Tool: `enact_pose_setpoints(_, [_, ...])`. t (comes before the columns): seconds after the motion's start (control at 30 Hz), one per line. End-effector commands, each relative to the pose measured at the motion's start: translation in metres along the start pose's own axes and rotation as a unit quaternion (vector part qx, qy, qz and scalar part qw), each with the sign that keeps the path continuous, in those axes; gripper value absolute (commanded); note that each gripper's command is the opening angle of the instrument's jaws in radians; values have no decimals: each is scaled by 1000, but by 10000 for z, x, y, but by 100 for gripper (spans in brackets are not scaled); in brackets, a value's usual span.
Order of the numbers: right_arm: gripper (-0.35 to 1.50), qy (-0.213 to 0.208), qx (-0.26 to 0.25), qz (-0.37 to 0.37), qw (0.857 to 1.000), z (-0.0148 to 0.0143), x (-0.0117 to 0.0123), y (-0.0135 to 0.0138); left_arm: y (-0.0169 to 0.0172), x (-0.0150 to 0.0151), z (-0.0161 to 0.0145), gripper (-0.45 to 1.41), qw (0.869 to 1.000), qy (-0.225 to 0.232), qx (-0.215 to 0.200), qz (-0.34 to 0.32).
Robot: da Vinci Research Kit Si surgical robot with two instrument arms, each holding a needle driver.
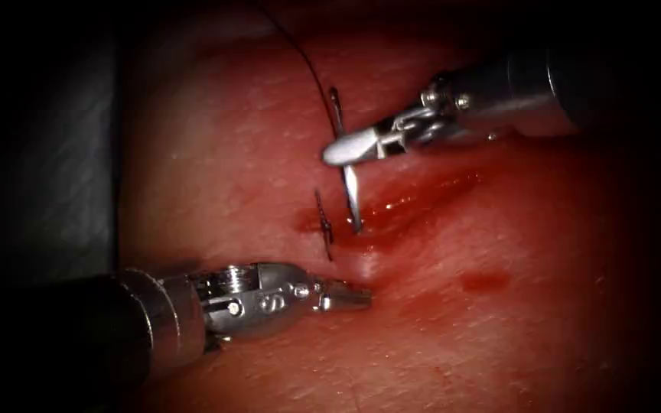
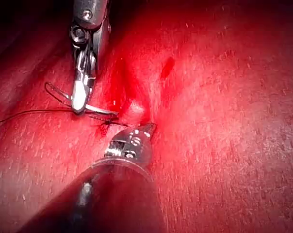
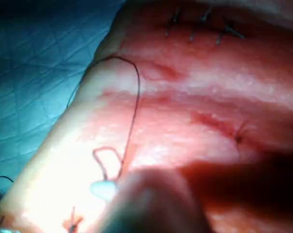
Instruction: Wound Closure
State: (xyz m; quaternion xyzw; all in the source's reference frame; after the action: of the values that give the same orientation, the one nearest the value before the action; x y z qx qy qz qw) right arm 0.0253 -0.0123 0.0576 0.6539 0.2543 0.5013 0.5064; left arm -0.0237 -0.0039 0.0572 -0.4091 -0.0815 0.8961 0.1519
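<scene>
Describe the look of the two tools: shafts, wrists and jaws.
Both tools have similar shafts, but their jaws differ. The left tool has a dark, round shaft ending in a shiny metal collar, then a silver wrist block with small round pins and a stamped mark, tapering to short pointed jaws. The right tool has the same dark shaft, a silver wrist with screws, and smooth, rounded bright steel jaws. No cables or sleeves are visible.
</scene>
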Motion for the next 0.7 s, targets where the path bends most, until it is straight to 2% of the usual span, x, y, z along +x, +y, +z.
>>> enact_pose_setpoints(0.03, [-35,-3,1,6,1000,9,-4,7,2,-2,9,-45,1000,0,-1,0])
enact_pose_setpoints(0.7, [-35,-27,7,14,1000,14,-32,0,2,-2,9,-45,1000,0,-1,0])
